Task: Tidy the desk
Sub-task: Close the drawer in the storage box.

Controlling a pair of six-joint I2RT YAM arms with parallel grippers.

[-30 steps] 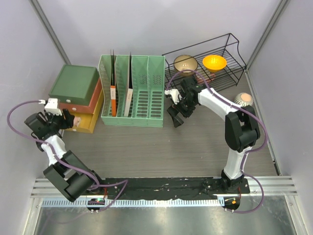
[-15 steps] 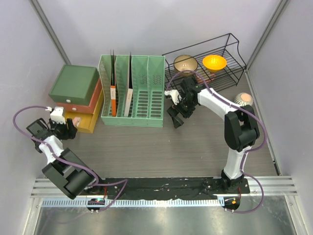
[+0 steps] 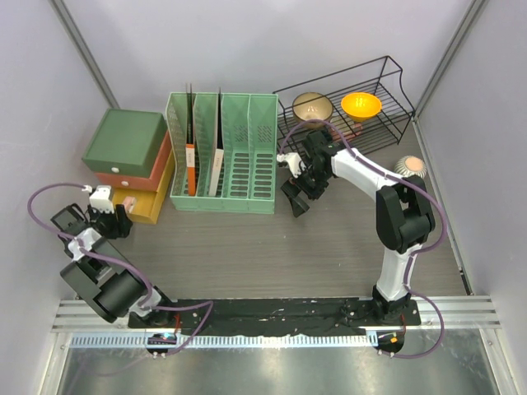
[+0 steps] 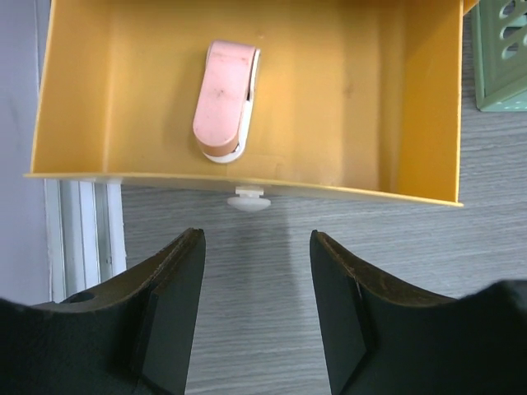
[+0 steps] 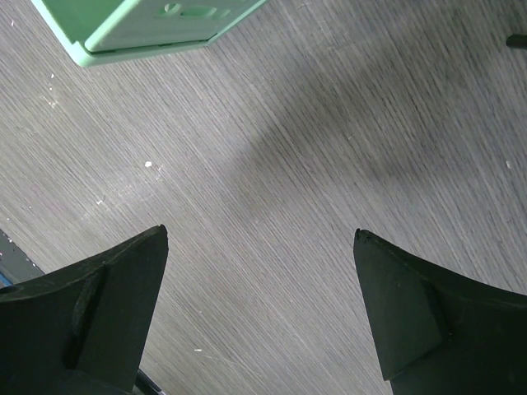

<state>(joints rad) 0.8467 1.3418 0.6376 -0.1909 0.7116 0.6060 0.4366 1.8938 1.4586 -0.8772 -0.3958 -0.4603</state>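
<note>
The desk point(image 3: 272, 247) is a dark wood-grain top. At its left stands a stack of drawers: green point(image 3: 125, 140), orange point(image 3: 136, 173) and, lowest, a yellow drawer point(image 3: 148, 207) pulled out. In the left wrist view the yellow drawer point(image 4: 370, 90) holds a pink and white item point(image 4: 226, 100), and its white knob point(image 4: 249, 200) faces me. My left gripper point(image 4: 257, 239) is open just short of the knob, touching nothing; it also shows from above point(image 3: 119, 222). My right gripper point(image 3: 296, 197) hangs wide open over bare desk point(image 5: 272, 164), empty point(image 5: 259, 234).
A green slotted file rack point(image 3: 222, 152) with upright folders stands mid-back; its corner point(image 5: 148, 25) is near the right gripper. A black wire rack point(image 3: 387, 90) holds a beige bowl point(image 3: 312, 105) and an orange bowl point(image 3: 361, 104). A round striped item point(image 3: 409, 167) lies at the right.
My left gripper has pulled back from the drawer stack toward the near edge, staying open. The right arm has not moved.
</note>
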